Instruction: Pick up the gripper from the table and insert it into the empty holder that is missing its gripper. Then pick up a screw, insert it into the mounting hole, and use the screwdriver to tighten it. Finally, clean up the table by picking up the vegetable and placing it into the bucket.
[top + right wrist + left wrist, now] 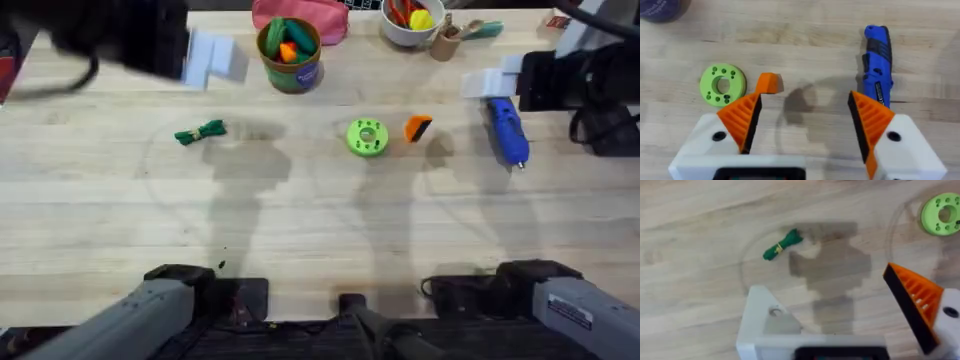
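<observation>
Step in hand, as I judge it: the first one, fetching the loose part; nothing is grasped yet.

Small orange plastic wedge with a black end [418, 128] lies on the pale wooden desk [320, 230], just beside the green perforated disc [367, 138].

Right claw [805, 120] hovers above the desk, both orange ribbed fingers spread wide apart, empty; the wedge sits ahead of it near one finger. Blue pen-shaped screwdriver [507, 130] lies close by.

Left claw [840, 312]: one white mount bare, without its orange pad, the other fitted; it holds nothing, the two sides well apart. This bare white holder [760, 317] is the target.

Small dark green cord bundle [200, 132] lies apart, left of the disc; green-rimmed cup [290, 52] stands behind.

Next move calls for lowering the right claw over the wedge and closing squarely.
</observation>
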